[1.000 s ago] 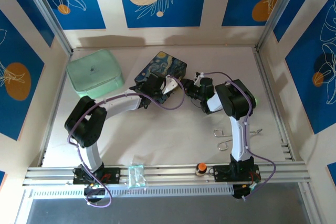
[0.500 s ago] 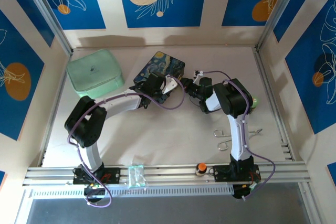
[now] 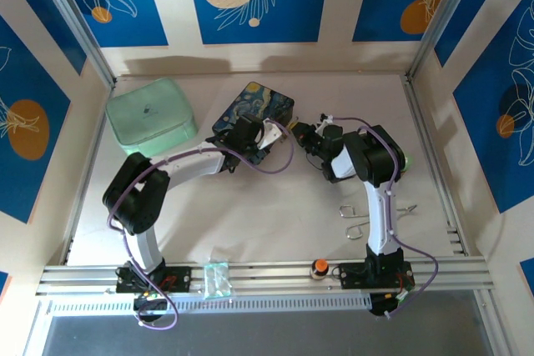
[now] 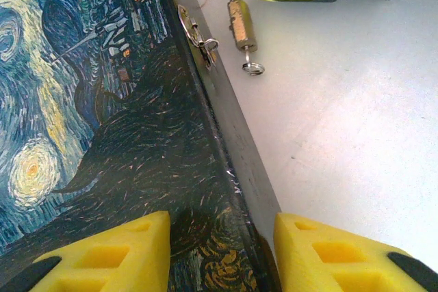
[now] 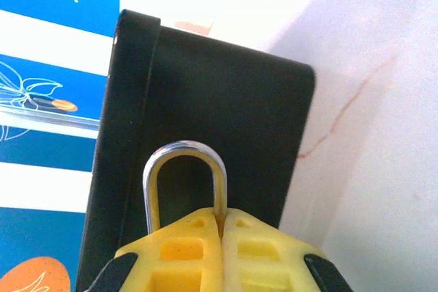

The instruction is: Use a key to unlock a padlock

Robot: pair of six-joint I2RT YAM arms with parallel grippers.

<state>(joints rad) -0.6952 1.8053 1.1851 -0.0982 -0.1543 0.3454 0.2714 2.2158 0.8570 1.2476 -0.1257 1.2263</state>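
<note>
Around me lies a pale off-white matte desk (image 3: 275, 214); cream walls (image 3: 171, 6) rise on three sides, hung with deep blue rectangular panels (image 3: 300, 27) printed with white leaf outlines and orange and cream discs; silver aluminium rails (image 3: 275, 273) run along my near edge; slanted silver metal posts (image 3: 75, 27) stand at the back corners; the light is soft and even.

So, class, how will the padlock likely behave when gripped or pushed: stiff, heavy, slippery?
The padlock looks all metal, so it is probably rigid and heavy for its size. Its thin, polished shackle gives little grip, so it may pivot or slip in the shut right hand.
</note>
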